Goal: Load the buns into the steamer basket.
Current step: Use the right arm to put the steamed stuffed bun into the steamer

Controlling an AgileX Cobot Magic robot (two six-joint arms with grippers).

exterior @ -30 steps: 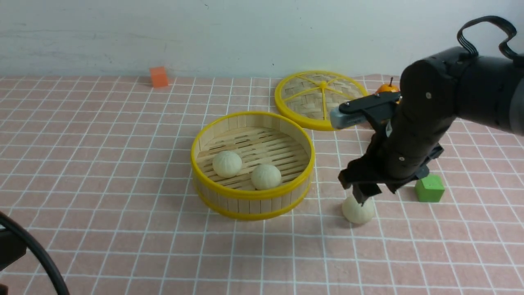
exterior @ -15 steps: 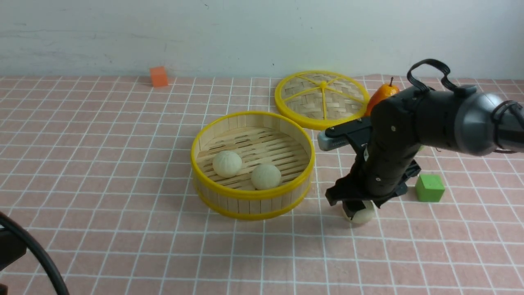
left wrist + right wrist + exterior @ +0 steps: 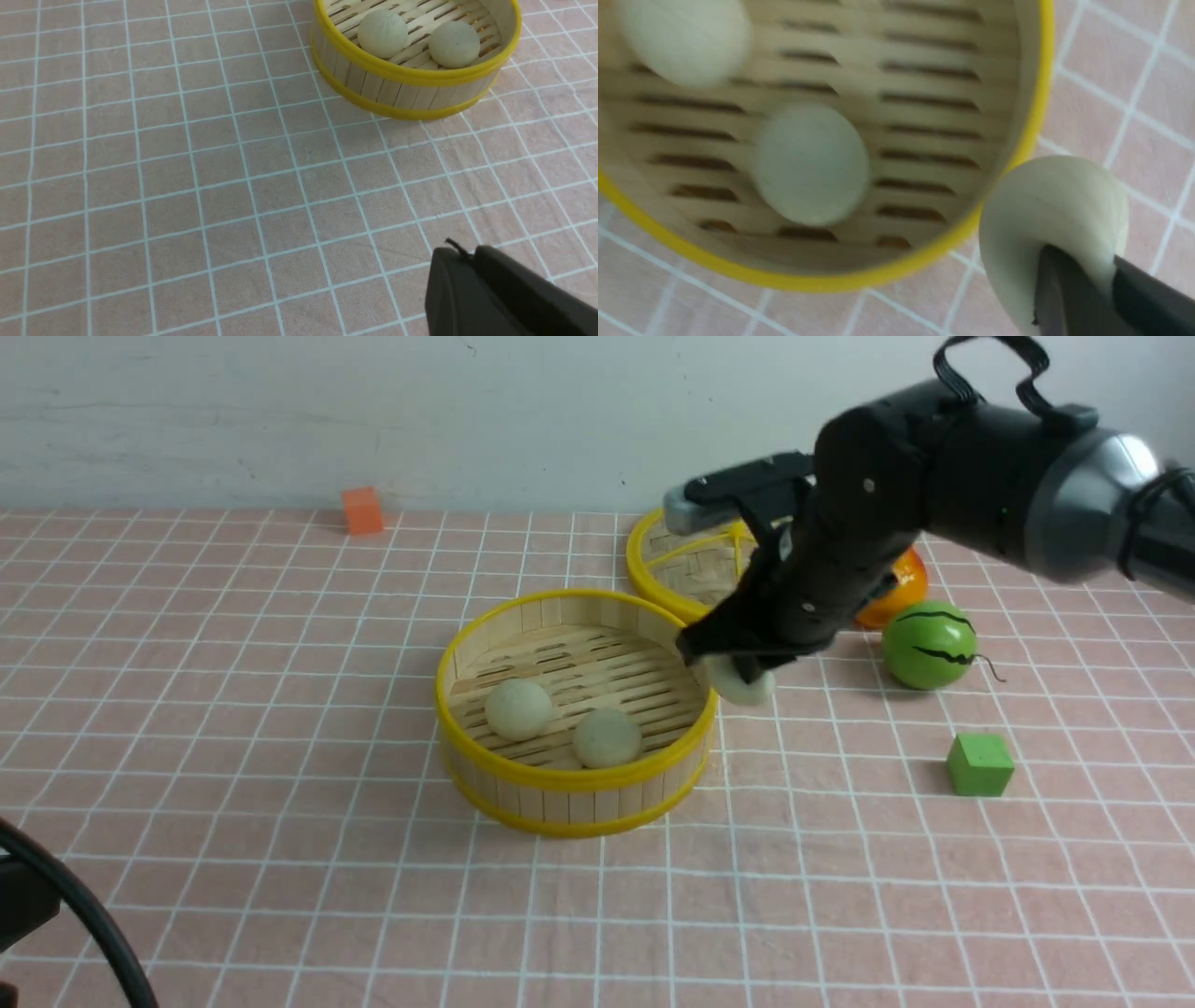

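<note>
The steamer basket stands mid-table with two buns on its slatted floor; it also shows in the left wrist view and the right wrist view. My right gripper is shut on the third bun and holds it in the air just over the basket's right rim. In the right wrist view the bun is squeezed between the dark fingers. My left gripper is shut and empty, well above the table's front left.
The flat woven lid lies behind the basket, partly hidden by my right arm. A green striped melon toy, an orange fruit and a green cube are to the right. An orange cube sits at the far back.
My right gripper closed on the bun on the table right of the basket, lifted it and carried it left and back to the basket's right rim. The melon toy came into sight.
</note>
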